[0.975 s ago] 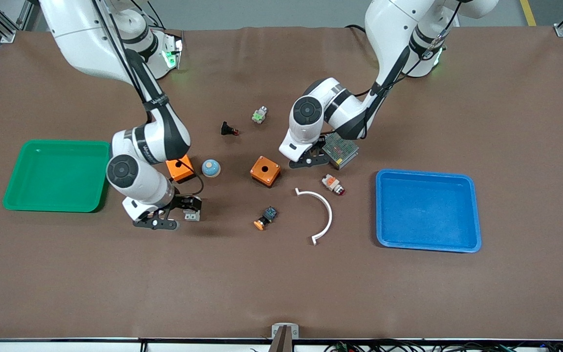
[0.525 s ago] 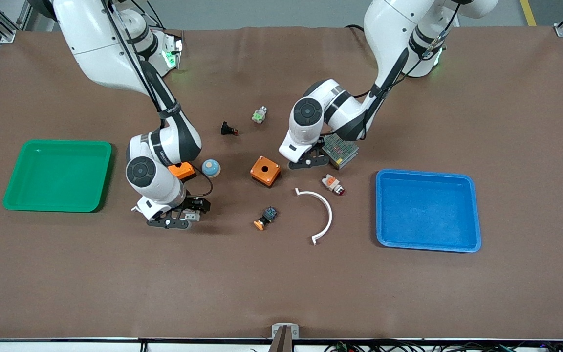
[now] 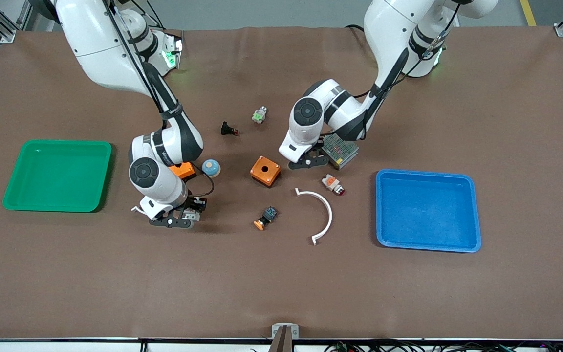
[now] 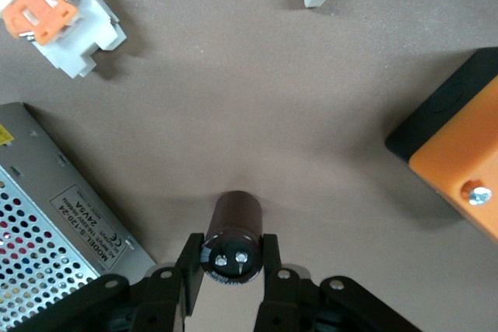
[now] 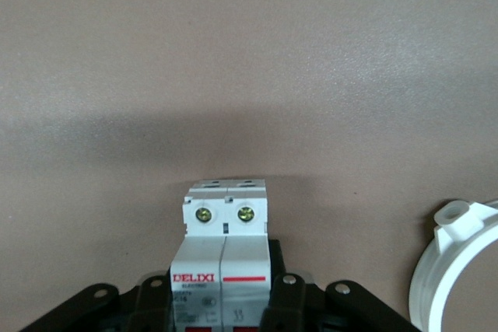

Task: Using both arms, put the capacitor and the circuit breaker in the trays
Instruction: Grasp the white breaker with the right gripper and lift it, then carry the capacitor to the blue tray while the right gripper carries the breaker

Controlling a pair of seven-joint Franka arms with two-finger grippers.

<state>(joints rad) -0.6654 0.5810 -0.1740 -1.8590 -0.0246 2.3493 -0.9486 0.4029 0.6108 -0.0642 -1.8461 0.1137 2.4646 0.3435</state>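
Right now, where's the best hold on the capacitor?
Across its round side wall near the terminal end, coming from over it: the capacitor is a stubby cylinder standing upright on the mat. The left gripper is already shut on it that way.

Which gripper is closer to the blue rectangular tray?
Left. The left gripper, shut on the black cylindrical capacitor, is nearer the blue tray; the right gripper, shut on the white circuit breaker, is nearer the green tray.
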